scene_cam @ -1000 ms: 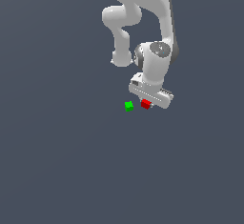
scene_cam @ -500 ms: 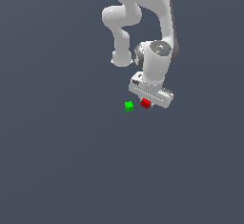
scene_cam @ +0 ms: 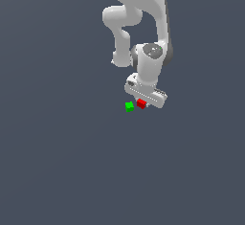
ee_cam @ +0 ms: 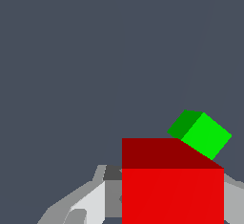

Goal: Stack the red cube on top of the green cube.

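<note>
1. Exterior view: the small plain bright red cube [scene_cam: 141, 103] is sitting right under the white robot gripper [scene_cam: 145, 99], just beside the equally tiny bright green cube [scene_cam: 129, 106], which is lying on the exterior view's left of it. I can't tell here whether the red one is resting on the flat dark grey floor [scene_cam: 62, 171]. There's plenty of open space all around.

2. Wrist view: the red cube [ee_cam: 172, 189] is filling the space between the grey fingers [ee_cam: 83, 201], so the claw looks like it's clamping on its flat sides. The green cube [ee_cam: 200, 132] is peeking out beyond it. Guessing it's rigid, light and smooth-faced; opposite flat faces are the place to grab.
</note>
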